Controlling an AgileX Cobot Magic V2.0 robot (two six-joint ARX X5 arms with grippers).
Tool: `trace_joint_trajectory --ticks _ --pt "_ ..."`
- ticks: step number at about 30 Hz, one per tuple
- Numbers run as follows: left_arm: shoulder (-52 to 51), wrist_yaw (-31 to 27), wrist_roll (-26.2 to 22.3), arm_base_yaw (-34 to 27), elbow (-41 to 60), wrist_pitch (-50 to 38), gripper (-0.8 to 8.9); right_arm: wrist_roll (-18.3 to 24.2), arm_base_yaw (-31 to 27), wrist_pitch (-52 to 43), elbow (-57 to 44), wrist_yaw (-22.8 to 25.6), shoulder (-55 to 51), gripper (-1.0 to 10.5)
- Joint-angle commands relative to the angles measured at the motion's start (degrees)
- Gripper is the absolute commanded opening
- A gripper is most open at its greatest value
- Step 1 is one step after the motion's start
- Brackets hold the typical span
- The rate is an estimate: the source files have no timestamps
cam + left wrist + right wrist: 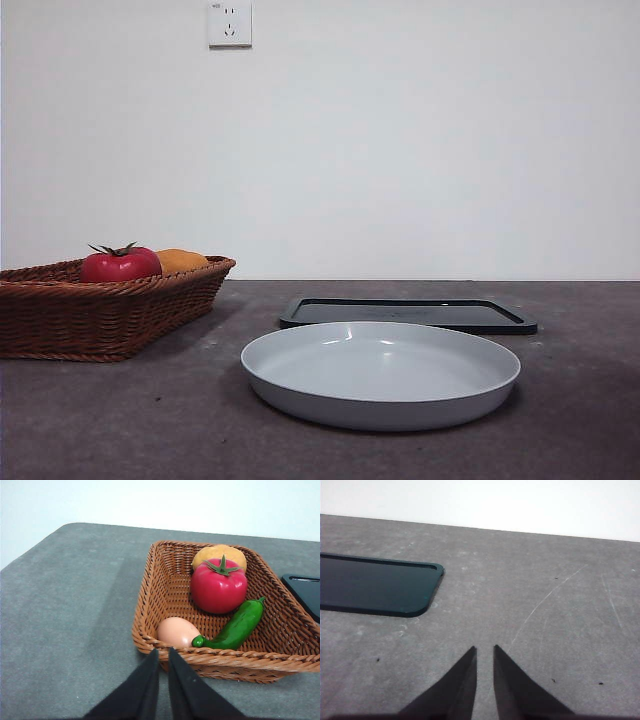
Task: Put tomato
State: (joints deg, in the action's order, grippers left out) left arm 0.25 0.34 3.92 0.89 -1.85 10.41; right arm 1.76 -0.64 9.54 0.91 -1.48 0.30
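Tomato (218, 587) in basket (150, 585): glossy, slippery, prob. light; grip round its middle. Left fingers (163, 656) & right fingers (484, 652) nearly closed, empty.

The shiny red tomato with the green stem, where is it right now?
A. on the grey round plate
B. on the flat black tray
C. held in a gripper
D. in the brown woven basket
D: the left wrist view shows the shiny red tomato lying inside the brown woven basket, beside an orange fruit, a green pepper and an egg.
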Motion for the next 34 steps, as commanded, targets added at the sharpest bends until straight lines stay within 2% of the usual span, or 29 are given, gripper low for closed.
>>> trace_joint_trajectory --ticks 1,25,31,34 --pt "-0.07 0.00 -0.42 0.00 1.16 0.28 0.28 0.61 0.04 -0.77 -0.31 0.00 -0.09 0.5" --pt "-0.07 0.02 -0.15 0.00 1.16 0.24 0.28 0.07 0.07 -0.81 -0.31 -0.09 -0.09 0.5" --pt "-0.07 0.04 -0.04 0.00 0.90 -0.90 0.16 -4.50 0.09 -2.01 -0.31 -0.26 -0.09 0.2" --pt "-0.07 0.04 1.77 0.00 -0.17 -2.51 0.16 -6.27 0.11 -4.11 -0.04 -0.24 -0.09 0.1"
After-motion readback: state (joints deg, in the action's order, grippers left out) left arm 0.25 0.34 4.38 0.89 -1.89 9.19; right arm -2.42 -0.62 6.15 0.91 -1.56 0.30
